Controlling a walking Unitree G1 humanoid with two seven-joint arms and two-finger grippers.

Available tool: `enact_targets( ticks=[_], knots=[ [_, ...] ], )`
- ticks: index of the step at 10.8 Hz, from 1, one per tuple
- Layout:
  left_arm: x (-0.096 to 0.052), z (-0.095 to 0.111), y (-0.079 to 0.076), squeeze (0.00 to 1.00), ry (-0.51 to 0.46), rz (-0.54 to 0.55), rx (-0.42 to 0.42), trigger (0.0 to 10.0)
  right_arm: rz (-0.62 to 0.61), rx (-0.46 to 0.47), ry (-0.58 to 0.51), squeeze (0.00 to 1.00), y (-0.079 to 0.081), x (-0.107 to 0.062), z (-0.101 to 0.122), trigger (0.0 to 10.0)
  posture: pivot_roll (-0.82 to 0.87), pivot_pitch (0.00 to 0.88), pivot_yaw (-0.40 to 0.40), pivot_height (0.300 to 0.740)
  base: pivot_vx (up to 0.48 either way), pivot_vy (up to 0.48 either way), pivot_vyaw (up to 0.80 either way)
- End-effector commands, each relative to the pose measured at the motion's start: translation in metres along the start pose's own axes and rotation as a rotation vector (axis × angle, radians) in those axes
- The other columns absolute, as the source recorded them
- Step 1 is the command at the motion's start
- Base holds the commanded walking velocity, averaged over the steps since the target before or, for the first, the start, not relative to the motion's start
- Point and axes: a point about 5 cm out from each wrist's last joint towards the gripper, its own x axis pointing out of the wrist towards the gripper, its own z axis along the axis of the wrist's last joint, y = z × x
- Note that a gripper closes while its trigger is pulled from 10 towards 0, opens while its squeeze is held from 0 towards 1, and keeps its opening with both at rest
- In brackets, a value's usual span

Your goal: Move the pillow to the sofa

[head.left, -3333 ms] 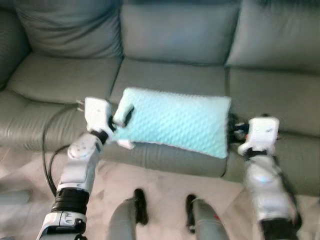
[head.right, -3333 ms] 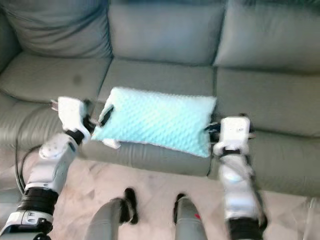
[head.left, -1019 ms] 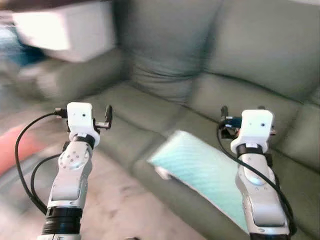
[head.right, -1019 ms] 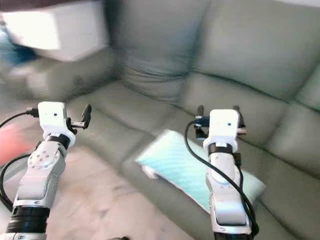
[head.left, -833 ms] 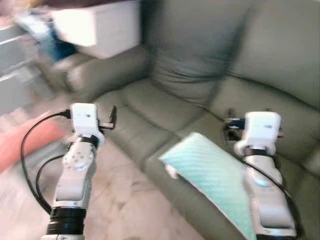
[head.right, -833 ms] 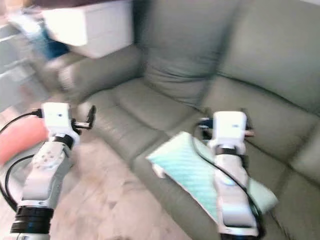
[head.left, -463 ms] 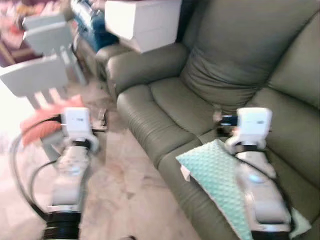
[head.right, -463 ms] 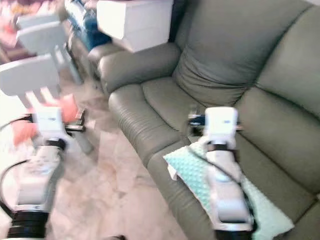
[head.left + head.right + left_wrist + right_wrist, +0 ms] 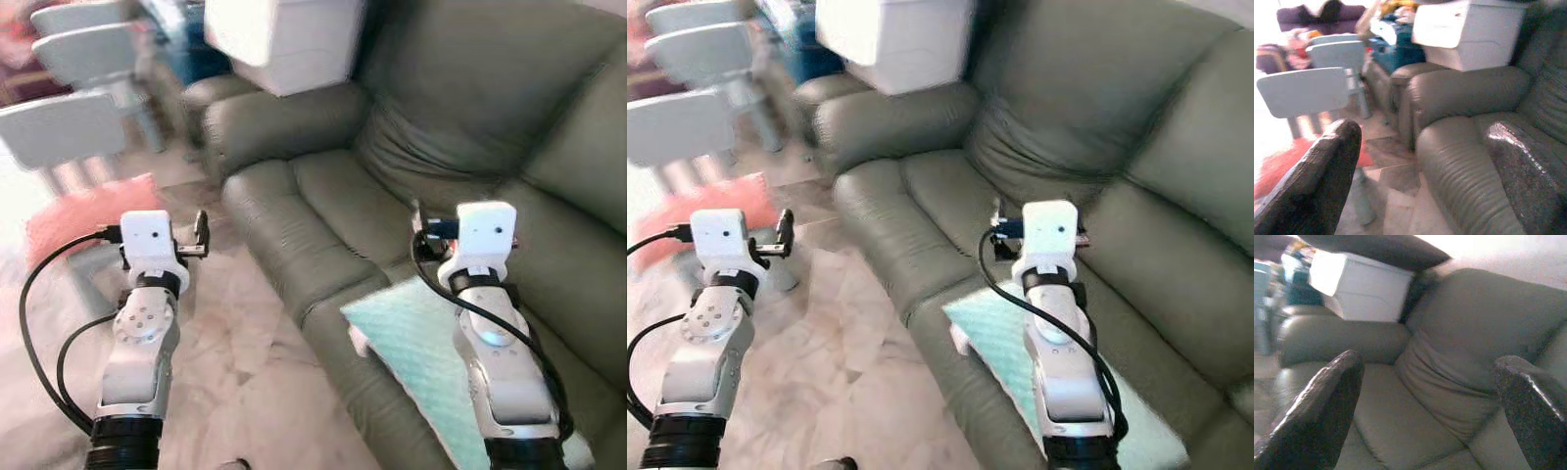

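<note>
Both claws hang released and empty: the left claw (image 9: 1420, 161) over the marble floor (image 9: 255, 372), the right claw (image 9: 1425, 396) above the grey sofa (image 9: 323, 206), where the mint pillow (image 9: 411, 338) lies on the seat's front edge.

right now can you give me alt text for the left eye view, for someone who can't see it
A light blue pillow lies on the seat edge of a grey-green sofa, partly behind the robot's raised right arm. The right gripper is over the sofa and the left gripper over the pale floor, both open and empty.
</note>
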Motion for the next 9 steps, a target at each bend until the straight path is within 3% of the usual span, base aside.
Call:
enact_targets(
  ticks=[1,6,9],
  knots=[
    [0.0039,0.0068,0.0021,0.0,-0.023,0.005,-0.003,10.0,0.009,0.012,-0.008,0.0,0.004,-0.0001,0.0003,10.0,-0.08,0.056,-0.029,0.74,0.0,0.0,0.8],
    [0.0042,0.0047,0.0001,0.0,-0.009,-0.003,-0.01,10.0,0.005,0.009,-0.013,0.0,0.0056,-0.0003,0.0007,10.0,-0.1,0.072,-0.013,0.74,0.0,0.0,0.77],
    [0.0043,0.005,0.0008,0.0,0.003,-0.012,-0.016,10.0,-0.001,0.041,-0.007,0.0,0.0072,-0.0004,-0.0003,10.0,-0.1,0.092,-0.004,0.74,0.0,0.0,0.0]
  ],
)
